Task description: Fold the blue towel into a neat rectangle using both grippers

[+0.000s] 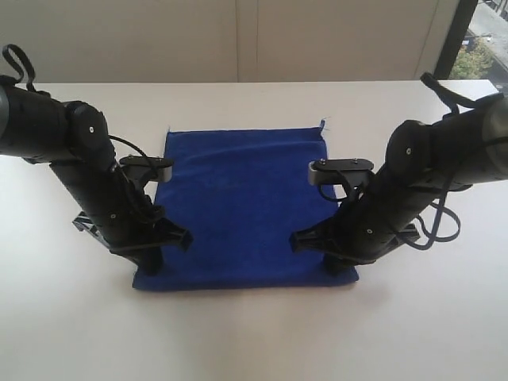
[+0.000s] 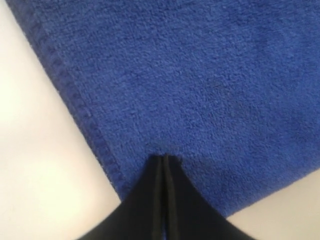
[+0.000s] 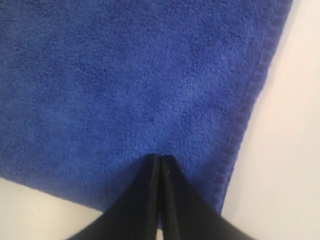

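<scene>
the blue towel [image 1: 242, 198] lies flat on the white table [image 1: 254, 341], with the left gripper [image 2: 164, 157] and the right gripper [image 3: 160, 157] each on a near corner. both have their fingers pressed shut, tips in the plush just inside the hem, though i cannot tell whether any cloth is really caught. to fold well, i judge both corners should rise together and level, then travel straight to the far edge — hem onto hem — with the cloth taut between the arms.
</scene>
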Tool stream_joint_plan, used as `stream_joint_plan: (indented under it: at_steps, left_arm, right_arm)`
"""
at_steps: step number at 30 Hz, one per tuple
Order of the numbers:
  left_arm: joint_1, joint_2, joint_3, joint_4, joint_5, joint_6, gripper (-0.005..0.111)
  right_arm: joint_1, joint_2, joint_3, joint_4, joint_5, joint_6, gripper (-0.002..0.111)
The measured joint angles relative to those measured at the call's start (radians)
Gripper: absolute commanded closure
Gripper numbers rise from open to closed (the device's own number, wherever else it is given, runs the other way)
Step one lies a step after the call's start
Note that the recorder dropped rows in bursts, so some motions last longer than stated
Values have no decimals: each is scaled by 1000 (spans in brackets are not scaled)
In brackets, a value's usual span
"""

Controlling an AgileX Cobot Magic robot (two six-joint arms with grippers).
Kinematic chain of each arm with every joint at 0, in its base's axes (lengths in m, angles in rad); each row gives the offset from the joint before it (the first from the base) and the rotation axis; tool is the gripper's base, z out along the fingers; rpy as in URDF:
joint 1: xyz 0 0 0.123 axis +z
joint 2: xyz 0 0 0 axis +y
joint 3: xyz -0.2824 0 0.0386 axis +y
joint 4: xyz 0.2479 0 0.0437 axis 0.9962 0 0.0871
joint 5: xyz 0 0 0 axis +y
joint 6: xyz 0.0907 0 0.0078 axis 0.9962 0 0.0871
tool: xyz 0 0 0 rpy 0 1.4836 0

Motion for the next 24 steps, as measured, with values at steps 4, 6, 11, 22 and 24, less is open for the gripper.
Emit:
stream_joint_plan:
  at_steps: [4,6,11,22,24]
  left_arm:
    - [0,0,-2,9,11,-4,107]
    - [0,-1,-2,16,11,-4,107]
    - [0,-38,7,80,13,-4,107]
    - [0,-313,9,104,101,213,107]
    - [0,-352,9,104,159,368,107]
  right_arm:
    - [0,0,0,3,5,0,108]
    - [0,-2,0,3,1,0,108]
    - [0,-45,8,3,-8,0,108]
    - [0,-384,9,-74,55,-108,108]
    - [0,-417,9,-88,90,-206,108]
